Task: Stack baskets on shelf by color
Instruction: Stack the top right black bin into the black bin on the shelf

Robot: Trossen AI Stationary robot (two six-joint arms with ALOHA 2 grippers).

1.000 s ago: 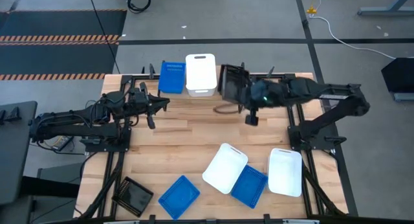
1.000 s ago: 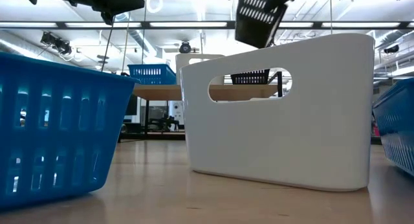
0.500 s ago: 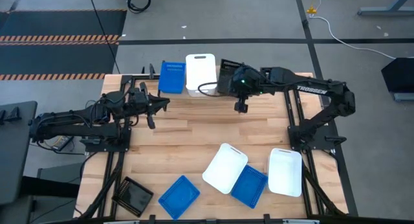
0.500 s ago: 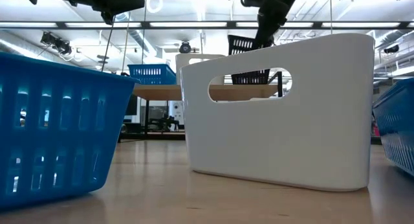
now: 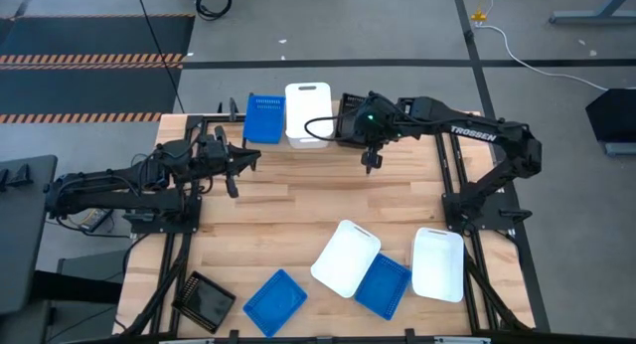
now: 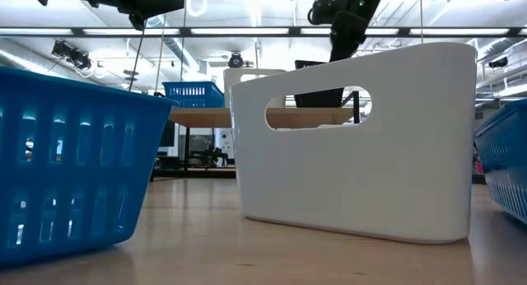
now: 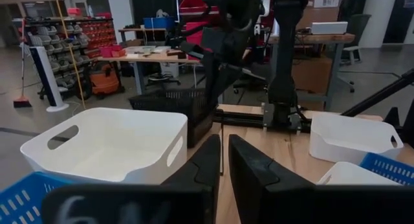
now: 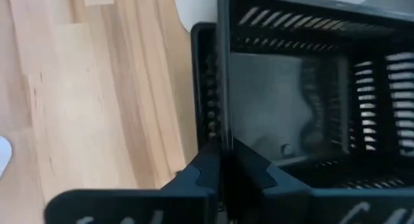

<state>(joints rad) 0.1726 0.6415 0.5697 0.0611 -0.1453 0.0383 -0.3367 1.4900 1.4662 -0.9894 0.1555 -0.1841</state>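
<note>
The shelf (image 5: pixel 298 143) stands at the table's far edge and carries a blue basket (image 5: pixel 263 118), a white basket (image 5: pixel 308 112) and black baskets (image 5: pixel 348 115). My right gripper (image 5: pixel 360 125) is above the shelf's right end, starting to open on the upper black basket (image 8: pixel 304 88), which is not yet settled in another black one (image 8: pixel 204 81). In the low view that black basket (image 6: pixel 317 95) shows through the handle hole of a near white basket (image 6: pixel 354 153). My left gripper (image 7: pixel 223 156) is shut and waits over the table's left part, holding nothing. My right gripper holds the upper black basket by the rim of one side wall (image 8: pixel 223 123). One finger (image 8: pixel 255 169) is inside the basket and the other is outside. The fingers come from above, pointing down. The basket is still tilted, its top well above the black basket on the shelf.
On the table's near half lie two white baskets (image 5: pixel 346 257) (image 5: pixel 437 264), two blue baskets (image 5: pixel 383 284) (image 5: pixel 275 302) and a black basket (image 5: pixel 204 301). Bare wood lies between them and the shelf. In the low view a blue basket (image 6: pixel 74 153) stands close on the left.
My right gripper has moved toward the table's far-left and down, carrying the black basket. The basket hung tilted above the shelf; now it is lower but still tilted, not yet settled into the black basket on the shelf's right end. The gripper was shut on it and is now starting to open.
</note>
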